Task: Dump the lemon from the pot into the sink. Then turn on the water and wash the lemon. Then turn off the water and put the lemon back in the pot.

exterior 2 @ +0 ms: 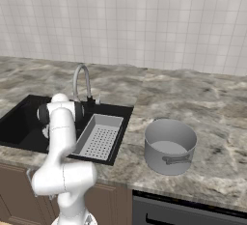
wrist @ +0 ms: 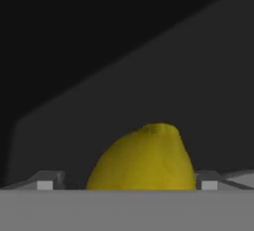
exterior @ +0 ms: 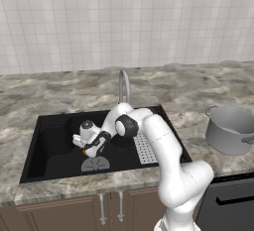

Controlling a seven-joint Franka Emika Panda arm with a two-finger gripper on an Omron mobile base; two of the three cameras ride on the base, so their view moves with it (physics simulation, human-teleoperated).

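Left to right: black sink point(exterior: 49, 126); gripper point(exterior: 91, 150) reaching down into the basin, jaws standing wide, lemon point(wrist: 144, 158) lying between the fingertips on the sink floor; perforated tray point(exterior: 145, 149); grey pot point(exterior: 229, 131) sitting on the counter point(exterior: 198, 88).

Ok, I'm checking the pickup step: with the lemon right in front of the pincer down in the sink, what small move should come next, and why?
Probably close the pincer on the lemon. In the hand view the lemon sits centred between the two open fingertips, low in the black sink. The pot stands on the counter to the right, seemingly empty, so the lemon likely needs gripping before it can go back.
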